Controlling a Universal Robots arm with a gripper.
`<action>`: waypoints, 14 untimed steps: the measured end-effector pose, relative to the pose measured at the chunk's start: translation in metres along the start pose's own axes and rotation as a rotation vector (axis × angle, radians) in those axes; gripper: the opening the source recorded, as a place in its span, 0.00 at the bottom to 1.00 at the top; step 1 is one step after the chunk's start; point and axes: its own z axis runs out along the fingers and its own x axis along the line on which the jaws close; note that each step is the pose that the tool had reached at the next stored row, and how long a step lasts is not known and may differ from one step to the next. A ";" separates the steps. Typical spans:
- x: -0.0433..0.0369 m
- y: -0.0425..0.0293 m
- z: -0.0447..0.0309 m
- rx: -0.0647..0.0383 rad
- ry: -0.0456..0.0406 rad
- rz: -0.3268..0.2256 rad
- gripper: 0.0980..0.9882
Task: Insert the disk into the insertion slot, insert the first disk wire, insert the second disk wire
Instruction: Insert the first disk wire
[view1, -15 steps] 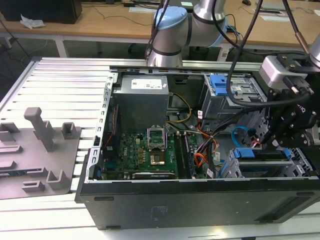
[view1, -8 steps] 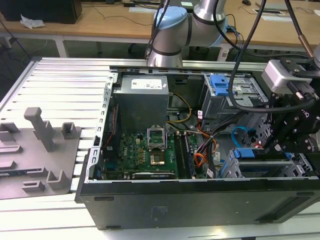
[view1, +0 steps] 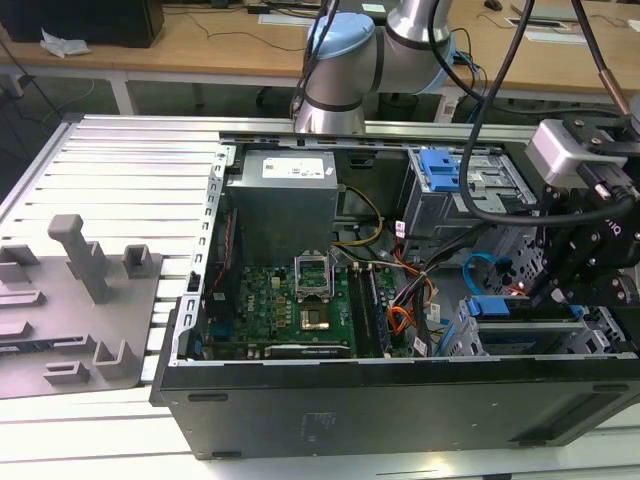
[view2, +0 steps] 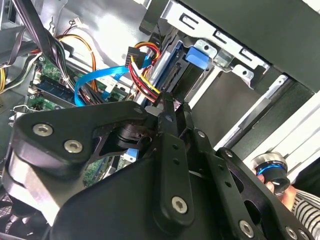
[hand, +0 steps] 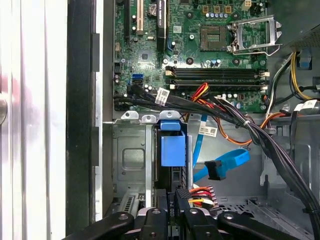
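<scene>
Item: bright-blue-framed silver disk (hand: 172, 150), seated in the grey perforated sheet-metal cage (hand: 132, 160) just ahead of my gripper (hand: 171, 194).
Gripper: clenched, as I judge it, on the black plug (hand: 190, 192) with red, yellow and orange wires. First-wire step in hand.
Need: a straight, square push toward the disk's near edge.
Clearance: thin flat light-blue cable (hand: 227, 161) lies loose beside the gripper. Cage walls close, and the black cable bundle (hand: 260, 135) crowds that side.

Exterior view: elevated, distant, looking down into the computer case (view1: 350, 405). Both wrist views: mounted close behind the gripper (hand: 172, 207), sharing the disk (hand: 173, 149) just ahead of it.
</scene>
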 end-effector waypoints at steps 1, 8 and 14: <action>-0.0001 -0.0010 0.0003 0.000 -0.0004 0.000 0.10; -0.0001 -0.0026 0.0020 0.000 0.0000 0.000 0.10; -0.0001 -0.0033 0.0031 0.000 -0.0001 0.000 0.10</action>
